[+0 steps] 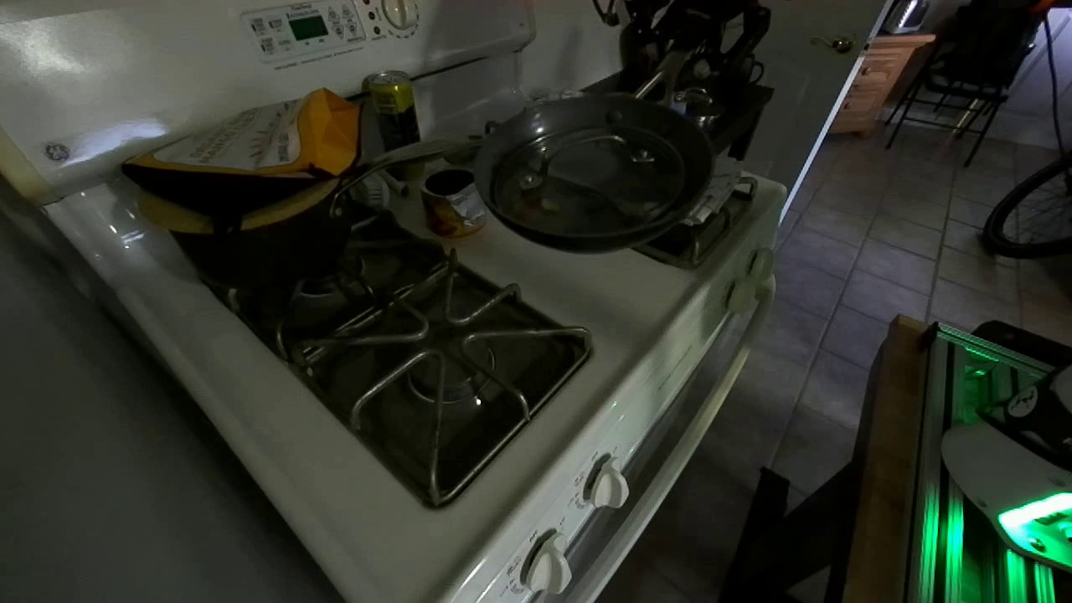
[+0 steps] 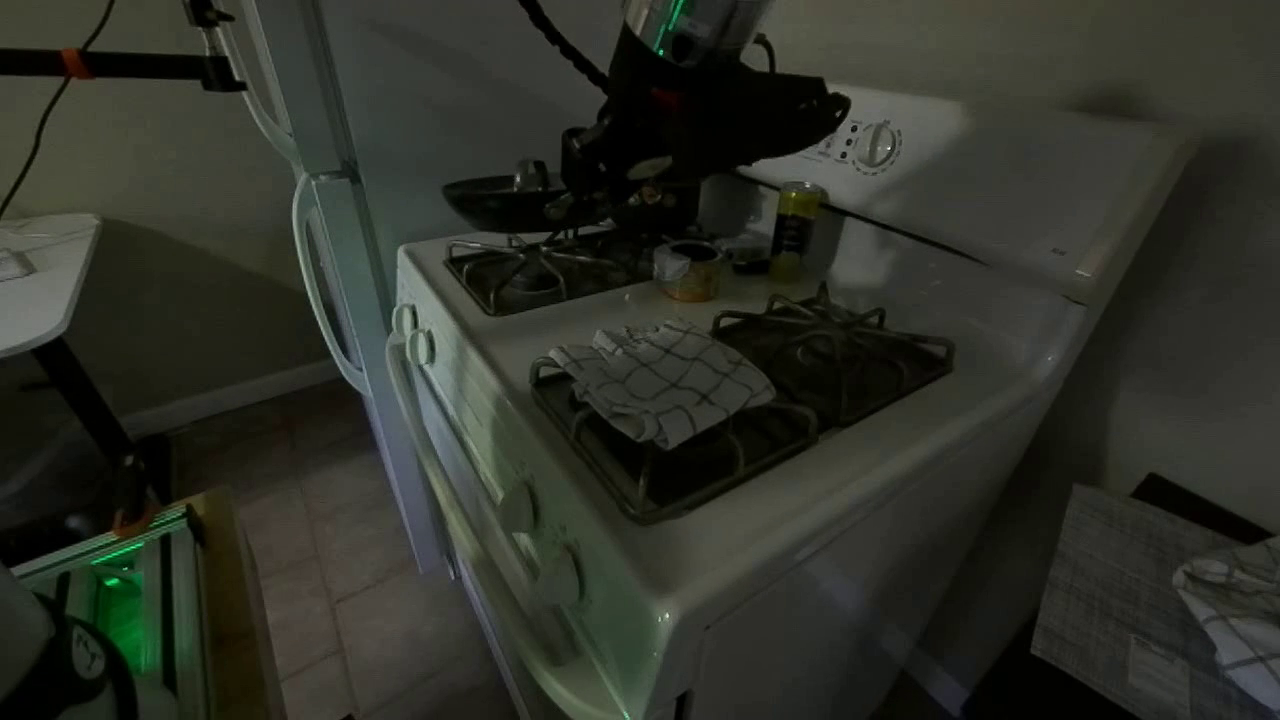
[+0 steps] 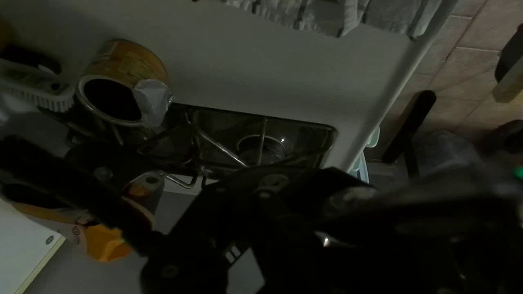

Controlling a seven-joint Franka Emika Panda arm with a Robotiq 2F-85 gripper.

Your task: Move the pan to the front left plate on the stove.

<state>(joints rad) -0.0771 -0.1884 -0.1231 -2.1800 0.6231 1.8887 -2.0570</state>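
Note:
The pan [image 1: 595, 180] is wide, shallow and dark grey with a shiny inside. My gripper [image 1: 672, 69] is shut on its handle [image 1: 653, 85] and holds it raised over the stovetop. In an exterior view the pan [image 2: 505, 203] hangs slightly tilted above the front left plate [image 2: 535, 278], with my gripper [image 2: 605, 190] at its right side. The front left plate, a black grate over a round burner, shows bare in an exterior view [image 1: 452, 360] and partly in the wrist view [image 3: 261, 149]. In the wrist view my gripper [image 3: 286, 204] is very dark, and the grasp cannot be made out.
A dark pot [image 1: 260, 243] with a yellow-and-white bag [image 1: 251, 138] stands on the back left burner. An open tin [image 1: 452, 205] and a tall can [image 1: 394, 105] stand mid-stove. A checked towel [image 2: 665, 380] lies on the front right grate [image 2: 740, 470].

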